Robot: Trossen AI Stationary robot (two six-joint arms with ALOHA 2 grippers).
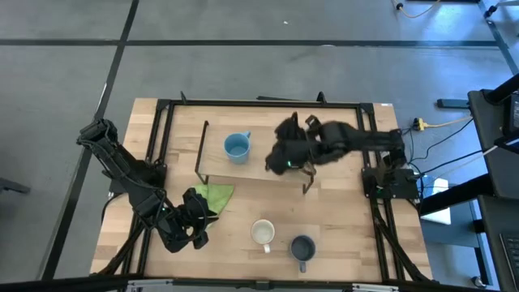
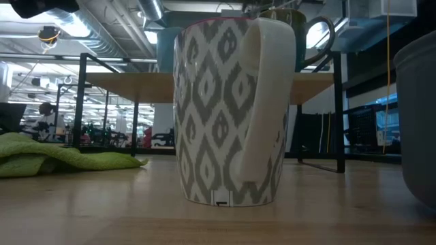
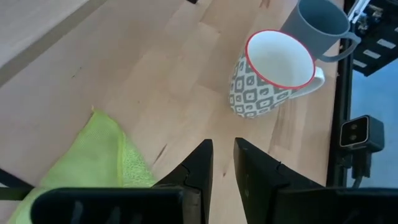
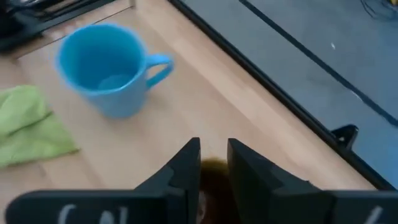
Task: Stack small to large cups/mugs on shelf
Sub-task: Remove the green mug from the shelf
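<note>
Wood runs bare along the near edge of the table [image 1: 340, 211], where two mugs stand just beside each other. These are the white patterned mug [image 1: 262, 233], with its handle turned toward that edge, and the grey-blue mug [image 1: 302, 247] on its right.

The left gripper [image 3: 222, 144] hovers by the near left corner. Its fingers are a little apart and hold nothing. It points across the boards at the white mug, so I judge the left arm the handier for those two. A green cloth [image 1: 212, 195] lies crumpled between that gripper and the shelf.

Farther back, the shelf [image 1: 255, 166] lies lengthwise, left to right, across the middle of the table. The light blue mug [image 1: 236, 147] stands upright toward the shelf's left end.

Over the shelf's right end is the right gripper [image 1: 289, 161]. Its fingers are a little apart above the brown mug [image 4: 214, 177], and they hold nothing. The coming move turns on this relation: the blue mug lies along the shelf's long axis to the left of the brown one, with bare board between them. By my reckoning there is room there for more mugs.

Beyond the far edge there is only grey floor.
</note>
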